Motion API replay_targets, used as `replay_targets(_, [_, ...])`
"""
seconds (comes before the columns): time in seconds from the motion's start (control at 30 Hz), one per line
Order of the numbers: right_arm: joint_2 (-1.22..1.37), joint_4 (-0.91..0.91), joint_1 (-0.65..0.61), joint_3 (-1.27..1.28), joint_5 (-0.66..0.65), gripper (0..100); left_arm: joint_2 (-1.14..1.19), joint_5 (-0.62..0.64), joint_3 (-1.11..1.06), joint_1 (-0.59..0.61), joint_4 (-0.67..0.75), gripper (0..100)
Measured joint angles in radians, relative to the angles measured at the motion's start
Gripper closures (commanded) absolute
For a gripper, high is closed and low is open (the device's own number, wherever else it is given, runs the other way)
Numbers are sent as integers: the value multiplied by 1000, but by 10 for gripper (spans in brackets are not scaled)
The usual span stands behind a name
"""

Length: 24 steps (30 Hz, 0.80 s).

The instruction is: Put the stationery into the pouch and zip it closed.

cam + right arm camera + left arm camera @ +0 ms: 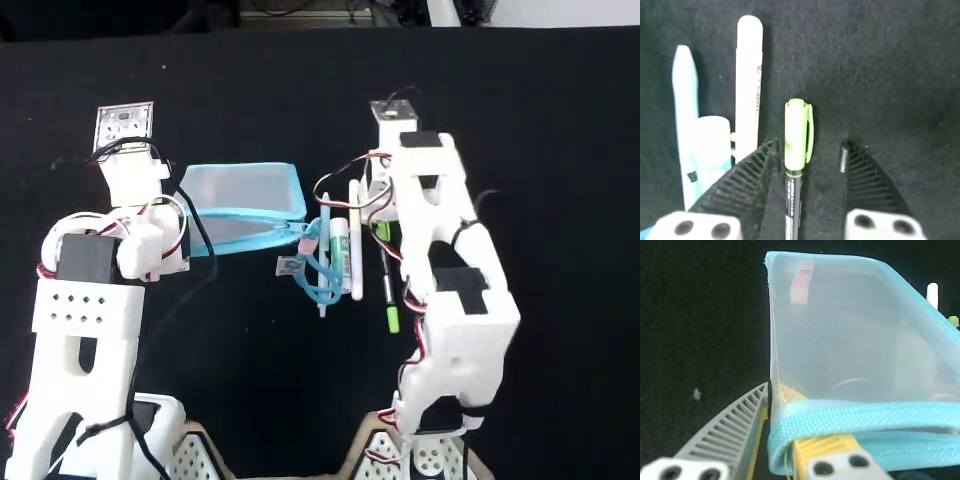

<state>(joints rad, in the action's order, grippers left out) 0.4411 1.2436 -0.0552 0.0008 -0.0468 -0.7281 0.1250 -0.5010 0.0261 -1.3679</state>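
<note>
A translucent pouch [245, 200] with a teal zip edge is held above the black table, its mouth towards the stationery. My left gripper [774, 390] is shut on the pouch [840, 340] at its near corner, grey finger [735, 430] on one side and yellow-padded finger [825, 450] on the other. A green-capped pen [390, 295] lies beside the right arm [440, 250]. My right gripper [808, 146] is open low over the table, with the green-capped pen [797, 130] between its fingers, untouched.
Between the pouch and the green pen lie a white pen [355, 240], a white tube [338, 248], a light blue pen [323, 262] and a teal looped item [318, 285]. The white pen [748, 85] and blue pen [684, 110] lie just beside the right gripper.
</note>
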Motion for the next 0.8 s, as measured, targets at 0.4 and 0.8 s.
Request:
replay_targets(0.4, [135, 46, -2, -140, 2, 993, 0, 0, 0, 2, 0, 970])
replay_targets(0.8, [137, 52, 3, -147, 0, 988, 0, 0, 0, 2, 0, 970])
